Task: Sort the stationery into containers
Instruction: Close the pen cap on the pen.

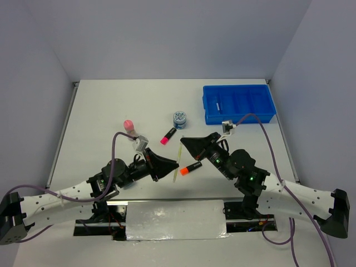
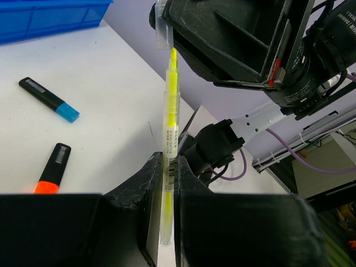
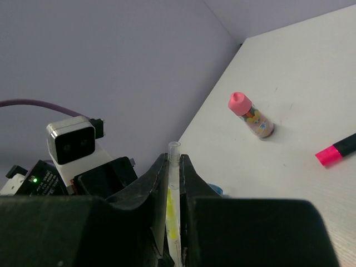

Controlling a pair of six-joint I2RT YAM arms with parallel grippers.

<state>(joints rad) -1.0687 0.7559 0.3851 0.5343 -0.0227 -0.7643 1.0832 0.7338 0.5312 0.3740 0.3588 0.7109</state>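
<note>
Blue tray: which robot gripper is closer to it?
Right. The right gripper sits left of the blue tray, nearer the bases; the left gripper is farther that way, holding the same yellow pen.

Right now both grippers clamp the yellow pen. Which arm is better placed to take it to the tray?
Right. The tray sits far right, on the side of the right gripper, which also grips the pen. The left gripper is farther from the tray and need only let go.
</note>
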